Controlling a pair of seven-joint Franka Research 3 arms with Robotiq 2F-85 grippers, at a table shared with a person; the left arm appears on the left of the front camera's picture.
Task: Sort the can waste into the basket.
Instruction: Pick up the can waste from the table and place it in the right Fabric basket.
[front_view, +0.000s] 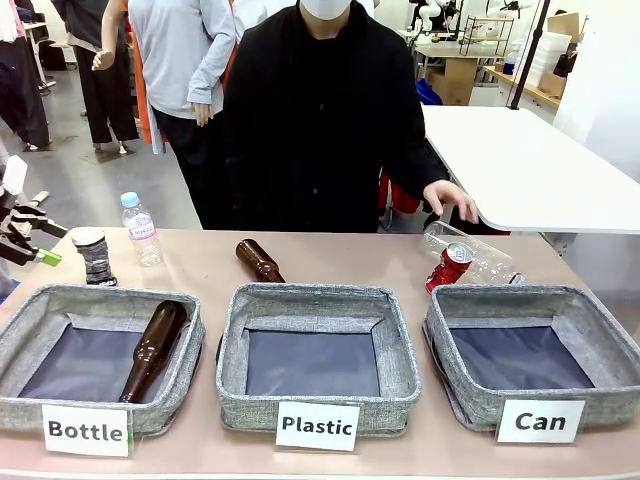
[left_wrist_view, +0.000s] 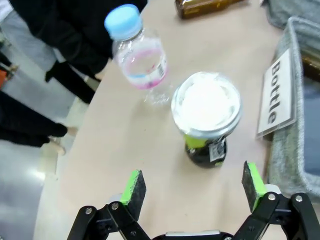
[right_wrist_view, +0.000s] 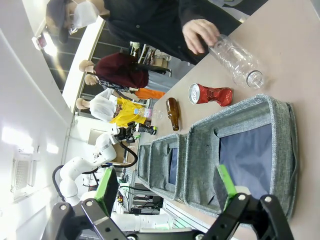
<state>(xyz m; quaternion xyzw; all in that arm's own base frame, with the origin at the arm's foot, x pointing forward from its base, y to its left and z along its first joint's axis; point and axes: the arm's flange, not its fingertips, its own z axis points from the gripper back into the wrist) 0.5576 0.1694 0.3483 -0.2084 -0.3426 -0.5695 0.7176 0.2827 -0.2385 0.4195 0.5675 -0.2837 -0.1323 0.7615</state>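
The grey-black patterned can (front_view: 93, 255) stands upright at the table's far left, behind the "Bottle" basket. My left gripper (front_view: 48, 243) hangs just left of it, open; in the left wrist view the can's silver lid (left_wrist_view: 206, 107) lies ahead of the open left gripper (left_wrist_view: 192, 187), apart from the pads. The red crushed can (front_view: 450, 266) stands upright just behind the "Can" basket (front_view: 480, 400), silver top up. In the right wrist view my right gripper (right_wrist_view: 167, 187) is open above that basket (right_wrist_view: 280, 150), with the red can (right_wrist_view: 210, 93) beyond it.
A clear plastic bottle (front_view: 480, 255) lies beside the red can, near the person's hand (front_view: 450, 195). A small blue-capped water bottle (front_view: 140, 228) stands right of the patterned can. One brown bottle (front_view: 260, 260) lies on the table, another (front_view: 152, 348) in the "Bottle" basket. The "Plastic" basket (front_view: 318, 297) sits in the middle.
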